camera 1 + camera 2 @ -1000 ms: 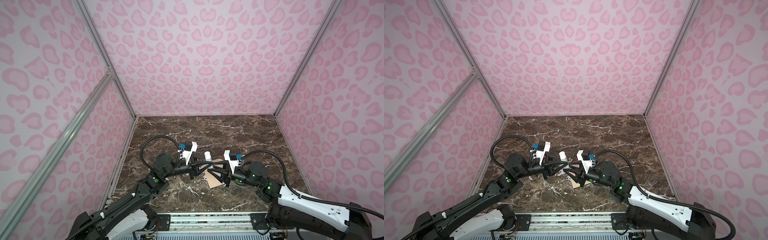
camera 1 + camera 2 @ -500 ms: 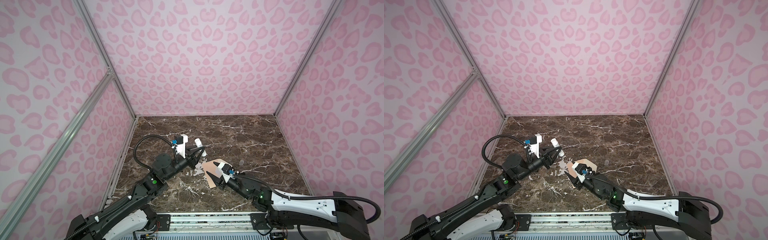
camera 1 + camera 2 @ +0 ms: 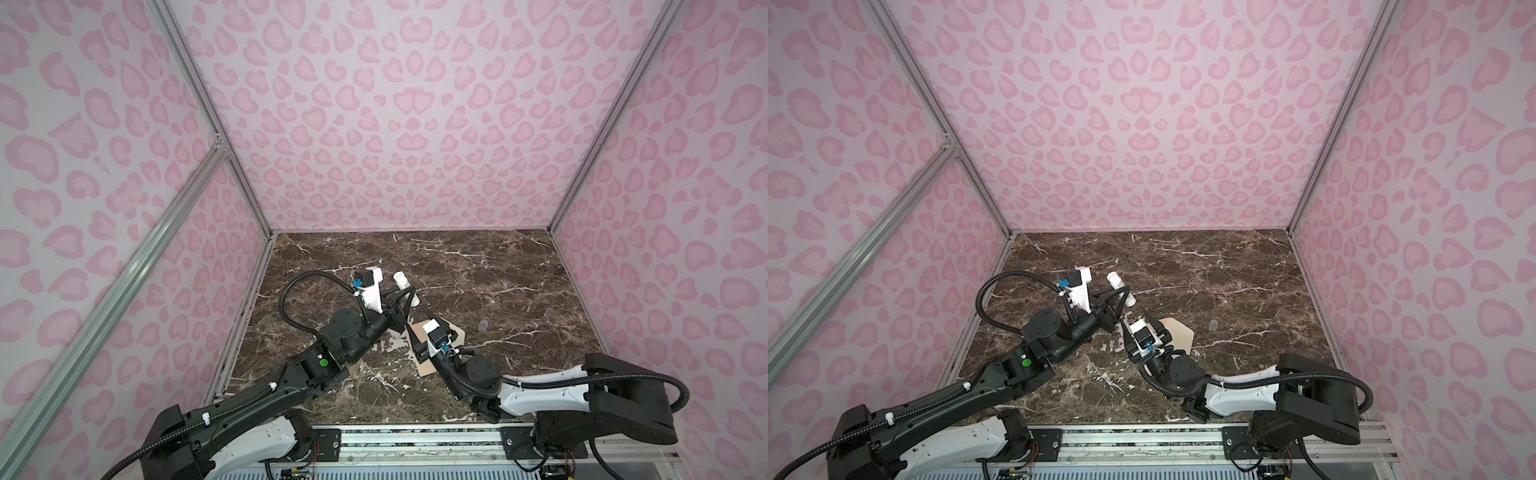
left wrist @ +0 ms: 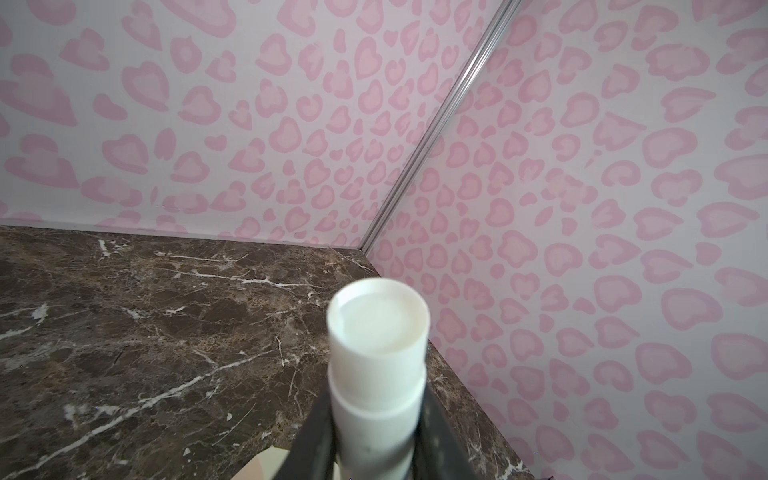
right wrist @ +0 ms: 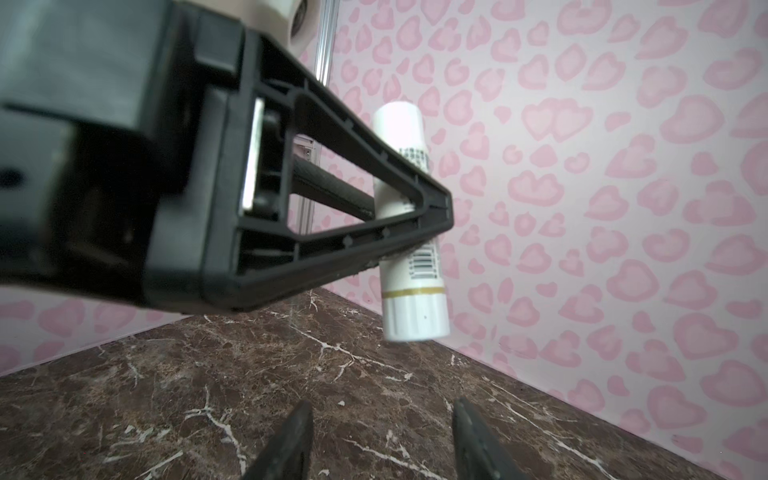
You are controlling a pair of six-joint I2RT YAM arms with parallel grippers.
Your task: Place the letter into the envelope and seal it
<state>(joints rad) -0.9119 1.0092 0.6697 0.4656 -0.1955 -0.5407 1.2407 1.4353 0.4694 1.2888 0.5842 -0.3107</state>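
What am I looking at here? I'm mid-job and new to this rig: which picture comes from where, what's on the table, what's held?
Two robot arms stand at the near edge of a marble table, each ending in two-fingered jaws. Both top views look down on the whole scene from one camera head. The other two pictures come from cameras on the arms' wrists, looking along the jaws. The left jaws are shut on an uncapped glue stick, held off the table. The right arm reaches over the peach envelope, which lies on the table; its jaws are open and empty. No letter shows; it may be inside or hidden.
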